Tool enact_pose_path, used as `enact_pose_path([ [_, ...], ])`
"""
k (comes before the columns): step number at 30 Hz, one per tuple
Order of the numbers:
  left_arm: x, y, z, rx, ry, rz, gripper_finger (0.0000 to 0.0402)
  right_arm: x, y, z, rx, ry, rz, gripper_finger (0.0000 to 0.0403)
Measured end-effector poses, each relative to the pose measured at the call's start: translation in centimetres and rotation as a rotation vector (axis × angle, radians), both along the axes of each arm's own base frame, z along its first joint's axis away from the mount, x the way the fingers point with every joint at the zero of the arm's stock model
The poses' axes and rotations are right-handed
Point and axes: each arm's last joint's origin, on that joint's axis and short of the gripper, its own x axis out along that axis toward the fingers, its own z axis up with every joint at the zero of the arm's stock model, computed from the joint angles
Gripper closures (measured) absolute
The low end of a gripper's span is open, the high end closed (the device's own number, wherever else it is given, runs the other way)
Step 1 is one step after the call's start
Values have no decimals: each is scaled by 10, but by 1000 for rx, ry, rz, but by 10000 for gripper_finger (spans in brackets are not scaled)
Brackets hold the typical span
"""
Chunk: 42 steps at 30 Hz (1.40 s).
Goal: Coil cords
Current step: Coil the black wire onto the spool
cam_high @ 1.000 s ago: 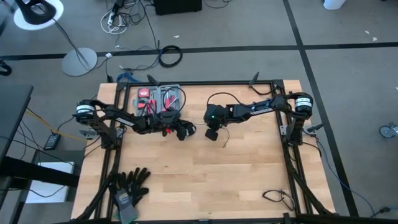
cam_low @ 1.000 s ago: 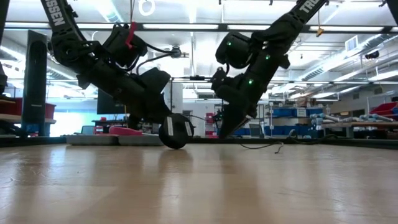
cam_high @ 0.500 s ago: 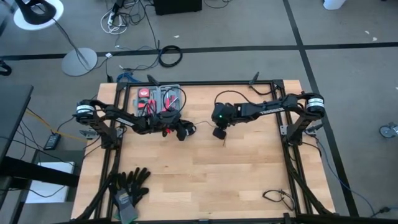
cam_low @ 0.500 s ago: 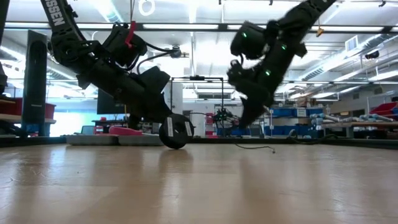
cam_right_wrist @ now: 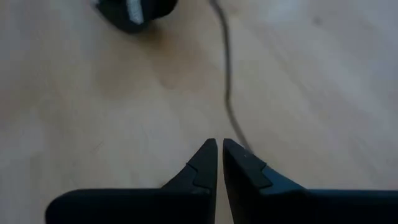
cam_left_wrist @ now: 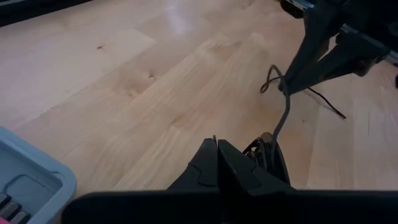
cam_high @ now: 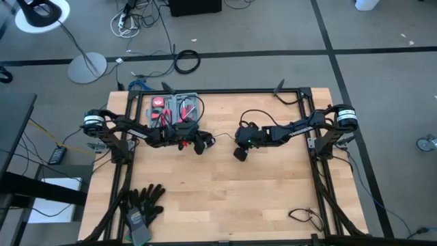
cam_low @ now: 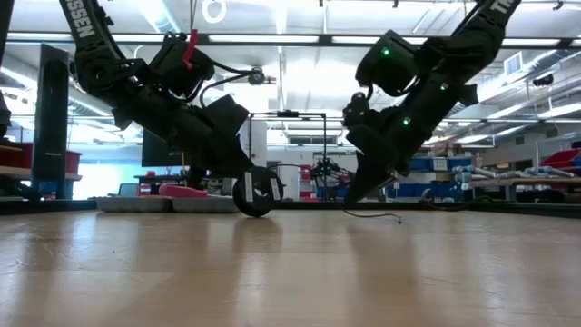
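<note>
On the table (cam_high: 225, 198) mid-board I count one cord (cam_left_wrist: 283, 102) and one puck (cam_low: 254, 193). Left gripper (cam_left_wrist: 217, 158) fingers nearly together, pinching cord beside the puck. Right gripper (cam_right_wrist: 217, 158) fingers nearly touching over the cord; grip unclear. Farther back, one tray (cam_high: 158, 102).

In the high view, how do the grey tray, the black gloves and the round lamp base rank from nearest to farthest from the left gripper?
1. Grey tray: just behind the left gripper, at the table's far edge.
2. Black gloves: near-left corner of the table.
3. Round lamp base: on the floor, beyond the far-left corner.
</note>
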Motion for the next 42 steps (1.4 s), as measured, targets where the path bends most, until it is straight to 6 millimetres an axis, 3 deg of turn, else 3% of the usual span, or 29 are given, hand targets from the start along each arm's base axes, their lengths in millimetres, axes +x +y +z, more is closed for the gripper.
enact_pose_path([
  [11,0,0,0,1,-3,0,402,4,-2,5,-135,-44,25,371],
  [23,0,0,0,4,-3,-4,402,7,-3,4,-167,-51,52,278],
  [28,0,0,1,6,-4,-6,402,8,-4,-1,-169,-39,48,262],
  [35,1,0,1,19,-2,-14,402,12,-9,-13,-170,-39,33,298],
  [42,1,0,1,19,-1,-14,402,13,-9,-14,-162,-40,31,391],
])
